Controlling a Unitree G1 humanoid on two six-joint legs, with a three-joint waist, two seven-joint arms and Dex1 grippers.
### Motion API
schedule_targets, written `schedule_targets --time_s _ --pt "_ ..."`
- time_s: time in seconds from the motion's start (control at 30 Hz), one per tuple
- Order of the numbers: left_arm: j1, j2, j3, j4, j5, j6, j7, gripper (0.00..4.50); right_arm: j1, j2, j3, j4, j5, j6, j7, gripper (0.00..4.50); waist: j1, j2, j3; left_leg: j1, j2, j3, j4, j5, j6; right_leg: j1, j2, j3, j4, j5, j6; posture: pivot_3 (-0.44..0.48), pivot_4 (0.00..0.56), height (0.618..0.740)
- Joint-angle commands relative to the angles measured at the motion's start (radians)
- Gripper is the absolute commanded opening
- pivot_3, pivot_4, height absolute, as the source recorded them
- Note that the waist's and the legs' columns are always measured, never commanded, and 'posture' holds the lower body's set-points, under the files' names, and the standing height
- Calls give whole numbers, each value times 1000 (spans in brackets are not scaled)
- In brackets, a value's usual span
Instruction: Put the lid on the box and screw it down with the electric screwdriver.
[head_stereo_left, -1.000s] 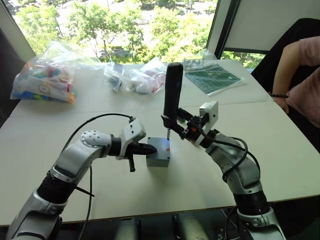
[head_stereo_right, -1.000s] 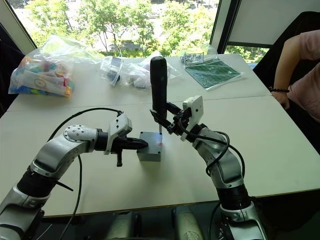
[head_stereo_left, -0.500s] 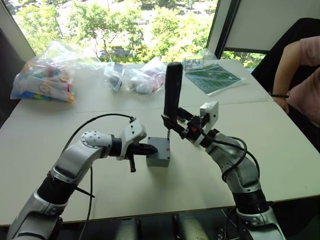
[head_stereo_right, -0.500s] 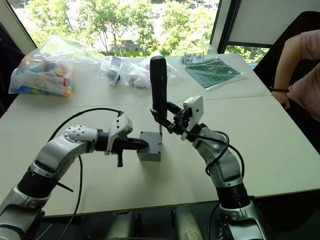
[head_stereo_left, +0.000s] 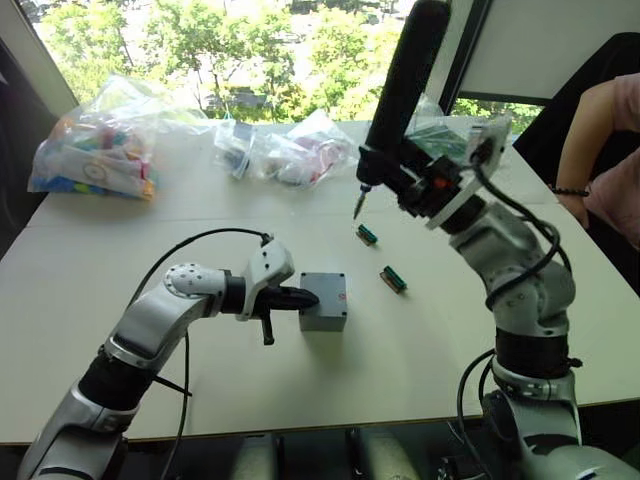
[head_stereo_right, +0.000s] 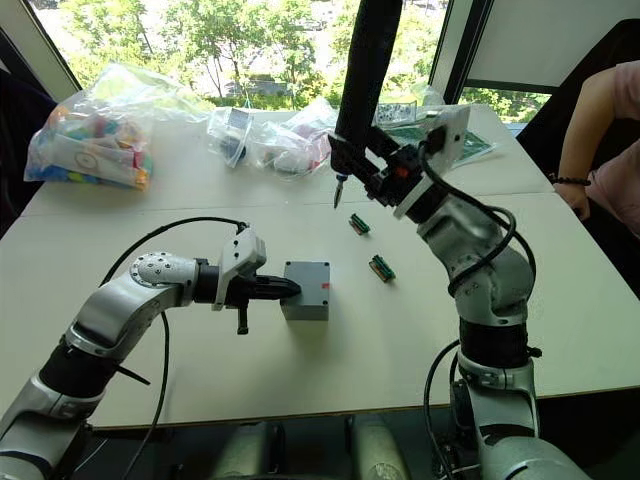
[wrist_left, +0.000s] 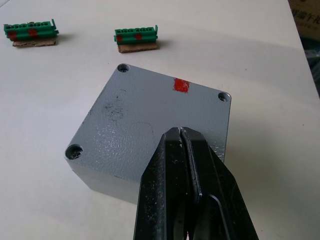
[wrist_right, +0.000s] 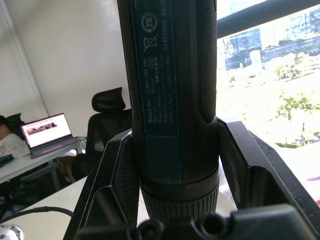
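Box (head_stereo_left: 322, 301) sat mid-table, lid (wrist_left: 150, 112) on it | my left gripper (wrist_left: 181, 137) pinched shut, tips pressing the lid | my right gripper (head_stereo_right: 385, 170) clenched the screwdriver (head_stereo_right: 366, 75), raised clear | I judged: steady lid, bring bit plumb into a corner hole.

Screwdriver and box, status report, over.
Right gripper shut on the electric screwdriver, bit in the air, off the box. Left gripper shut, pressing on the lid, seated on the box. Two green connectors beside it.
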Motion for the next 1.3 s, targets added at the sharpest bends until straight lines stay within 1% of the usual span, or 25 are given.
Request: schedule_targets --time_s 0.03,0.1,0.17,0.23,0.27,0.3,0.33,0.37,0.4,0.43,0.47,0.53,0.6,0.73,0.8,0.9,1.0,1.07,1.13,1.17,1.2,1.3 --pt "8 -8 7 9 5 9 13 0 -20 17 -44 -11 50 25 -53 1864 -1 0 0 0 0 0 0 0 0 0 0 0 0 0 0 0 150 740" --pt "1 -22 40 2 -25 23 22 0 -53 23 -96 11 76 72 -145 1864 0 0 0 0 0 0 1 0 0 0 0 0 0 0 -1 0 150 740" --pt "-6 -34 63 -4 -50 40 29 0 -74 18 -126 24 91 107 -202 1864 0 1 3 0 0 0 1 0 0 0 0 0 0 1 -1 0 150 740" --pt "-25 -52 106 -16 -95 79 46 0 -110 -10 -172 46 133 196 -274 1864 1 1 5 -1 0 0 1 0 0 -1 0 0 0 1 -1 0 150 740" --pt "-42 -59 142 -28 -135 112 53 0 -143 -51 -211 71 156 275 -327 1864 1 1 6 -3 0 0 1 0 0 -2 0 0 0 1 -1 0 150 740" --pt "-61 -59 183 -44 -183 151 54 0 -179 -125 -249 104 189 381 -349 1864 1 1 6 -4 0 0 1 0 0 -3 0 0 0 1 -1 0 150 740" --pt "-71 -40 201 -68 -210 176 40 0 -224 -234 -261 169 206 570 -343 1864 3 2 9 -6 0 0 1 0 0 -4 0 0 0 3 -5 0 150 740" --pt "-69 -11 200 -98 -219 186 20 0 -259 -330 -272 228 229 732 -332 1864 5 4 10 -10 0 0 2 0 0 -8 -1 0 0 3 -5 0 150 740" --pt "-62 16 187 -125 -215 184 2 0 -273 -421 -242 264 240 859 -290 1864 6 4 11 -16 -1 0 4 0 0 -13 -1 0 1 4 -5 0 150 740" --pt "-54 38 169 -149 -208 181 -10 0 -270 -489 -206 280 235 939 -267 1864 11 4 11 -18 -2 0 4 0 0 -16 -2 0 1 4 -5 0 150 740" --pt "-49 52 159 -164 -206 179 -13 0 -270 -526 -182 286 230 981 -253 1864 12 4 11 -18 -2 0 2 0 0 -15 -2 0 -1 3 -4 0 150 740" --pt "-38 80 125 -208 -201 169 -29 0 -208 -630 -106 362 260 1028 -239 1864 6 4 11 -17 -2 1 1 -1 3 -15 -2 0 -2 2 -3 0 150 740" --pt "-33 87 102 -233 -199 162 -34 0 -155 -689 -59 427 310 1039 -226 1864 -1 3 11 -17 -2 1 1 -5 9 -15 -1 0 -2 0 -3 0 150 740" --pt "-31 58 88 -232 -199 162 -3 0 -122 -715 19 543 410 1039 -283 1864 -9 9 16 -16 -1 3 2 -6 11 -16 0 3 -1 1 1 0 150 740" --pt "-27 44 88 -231 -200 162 13 0 -112 -720 60 578 463 1039 -316 1864 -11 9 16 -16 -1 3 2 -6 11 -16 1 4 1 1 0 0 150 740" --pt "-20 34 87 -237 -199 166 29 0 -108 -720 82 599 527 1039 -370 1864 -14 9 16 -16 0 2 4 -6 11 -15 3 4 1 0 -2 0 150 740" --pt "15 38 86 -263 -200 172 50 0 -120 -678 93 631 539 1039 -437 1864 -17 9 16 -16 0 2 7 -6 11 -14 3 4 1 0 -2 0 150 740" --pt "33 46 92 -275 -205 177 57 0 -128 -661 98 646 526 1039 -455 1864 -19 8 16 -16 0 2 8 -6 11 -14 2 4 0 0 -1 0 150 740" --pt "45 53 97 -280 -206 180 62 0 -127 -653 105 640 513 1039 -462 2852 -21 8 16 -16 0 2 8 -6 11 -14 2 4 1 0 -1 0 150 740" --pt "51 56 100 -280 -204 178 64 0 -127 -653 111 638 515 1039 -457 2909 -22 8 16 -16 0 2 8 -6 11 -14 3 4 1 0 -1 0 150 740" --pt "57 59 106 -276 -203 175 67 0 -130 -651 111 631 501 1039 -456 3180 -22 8 16 -16 0 2 8 -6 11 -14 3 4 1 0 -1 0 150 740" --pt "79 59 161 -252 -225 166 77 0 -165 -629 89 633 469 1039 -455 4335 -24 8 16 -16 0 2 8 -6 11 -14 3 4 1 0 -1 0 150 740"
